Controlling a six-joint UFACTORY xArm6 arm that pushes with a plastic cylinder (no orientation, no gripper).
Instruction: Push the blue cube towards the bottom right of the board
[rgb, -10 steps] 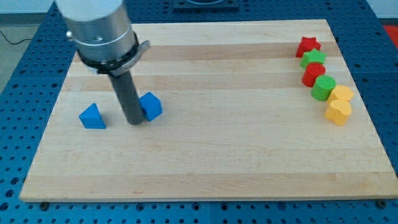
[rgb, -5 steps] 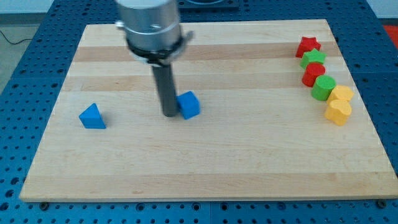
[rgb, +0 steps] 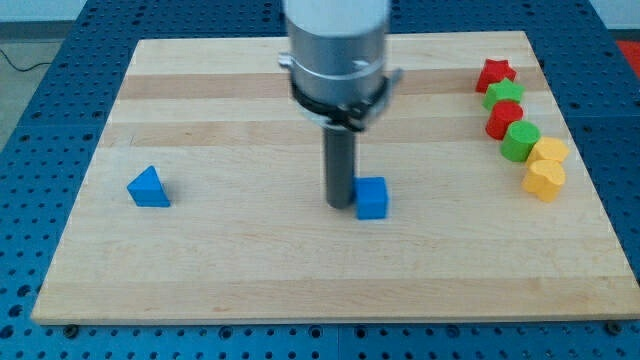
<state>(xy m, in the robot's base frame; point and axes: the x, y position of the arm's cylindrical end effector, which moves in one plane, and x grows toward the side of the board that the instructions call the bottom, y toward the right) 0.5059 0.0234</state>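
Observation:
The blue cube (rgb: 372, 198) sits on the wooden board (rgb: 330, 260) a little right of the middle. My tip (rgb: 341, 204) stands on the board right against the cube's left side. The dark rod rises from there to the grey arm body at the view's top.
A blue triangular block (rgb: 149, 188) lies at the view's left. At the right edge stands a column of blocks: red star (rgb: 495, 74), green star (rgb: 505, 97), red block (rgb: 503, 120), green block (rgb: 520, 141), yellow block (rgb: 549, 152), yellow heart (rgb: 544, 180).
My tip has moved to the view's right and slightly down, pushing the blue cube with it from the left half to right of the middle. The other blocks have not moved.

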